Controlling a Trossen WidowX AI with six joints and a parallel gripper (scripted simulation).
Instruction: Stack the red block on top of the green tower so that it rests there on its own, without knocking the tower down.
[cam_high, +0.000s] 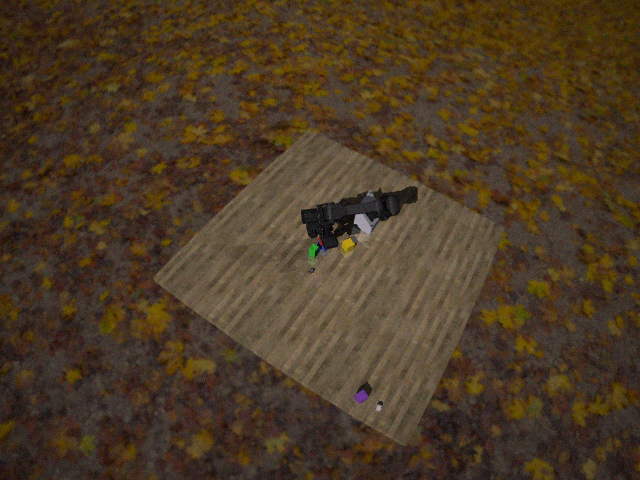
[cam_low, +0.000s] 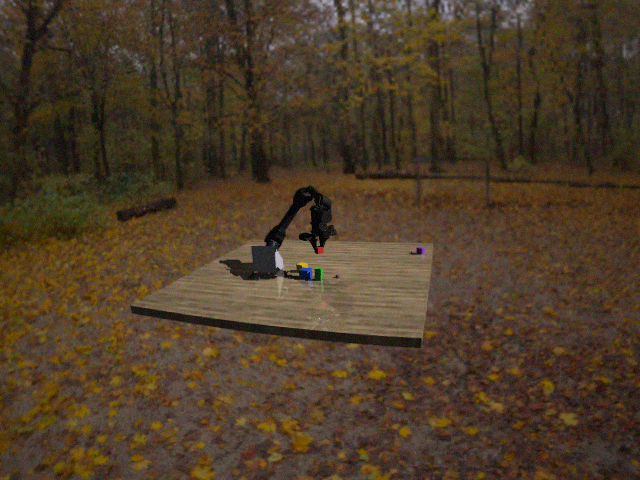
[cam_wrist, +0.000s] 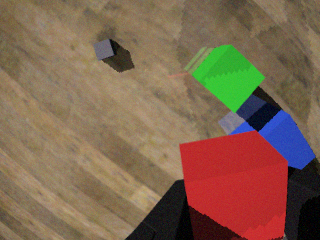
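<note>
- Yellow block (cam_high: 347, 244) (cam_low: 302, 265), centre of the exterior frame: leave undisturbed.
- Blue block (cam_high: 323, 248) (cam_low: 305, 274) (cam_wrist: 292, 140), just right of it: stands close beside the tower. Keep the fingers above it during lowering.
- Green tower (cam_high: 313, 251) (cam_low: 318, 273) (cam_wrist: 227, 75), next right: upright, nothing on top. Centre the load over its top face before descending; align edges.
- Red block (cam_high: 320, 240) (cam_low: 320, 250) (cam_wrist: 235, 175), above the tower in that frame: grasped between the fingers of the gripper (cam_high: 320, 241) (cam_low: 319, 248) (cam_wrist: 226, 182). Lower vertically, release on full contact, then retract straight up.
</note>
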